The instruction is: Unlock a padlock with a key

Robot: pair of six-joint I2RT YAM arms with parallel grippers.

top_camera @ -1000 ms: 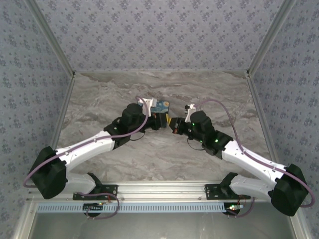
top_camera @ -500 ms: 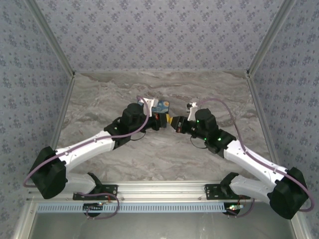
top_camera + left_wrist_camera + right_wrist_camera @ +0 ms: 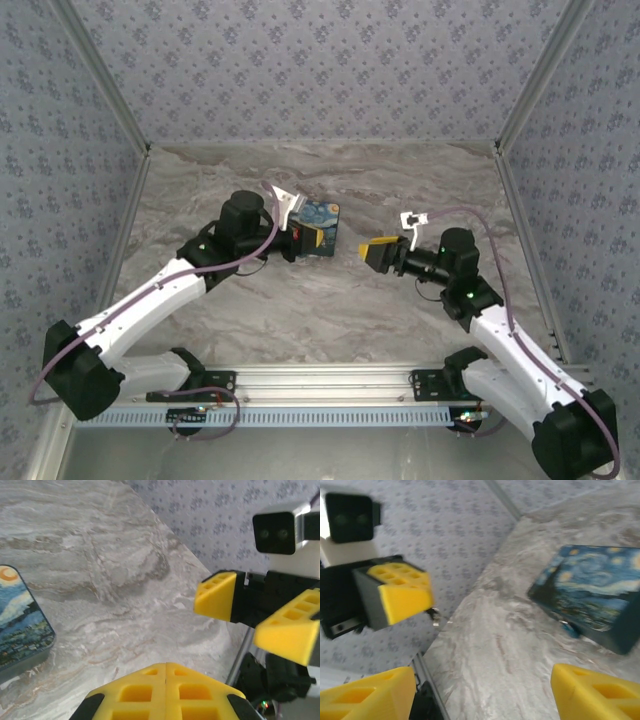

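My left gripper (image 3: 306, 240) is shut, its yellow fingers (image 3: 166, 675) pressed together beside the starry-night box (image 3: 322, 217). In the right wrist view a tiny grey metal key (image 3: 435, 614) sticks out below the left gripper (image 3: 422, 602); it is blurred. The teal-blue padlock (image 3: 569, 628) lies on the table against the box's near lower edge. My right gripper (image 3: 376, 250) stands open to the right of the box, with nothing between its fingers (image 3: 595, 690). It faces the left gripper across a gap.
The painted box (image 3: 592, 592) sits on the marble table (image 3: 300, 300) at mid-back. Patterned walls close in the back and both sides. A metal rail (image 3: 320, 375) runs along the near edge between the arm bases.
The grippers were tip to tip in front of the box. The right arm has pulled back right and now stands open. The left arm has drawn back to the left, still shut.
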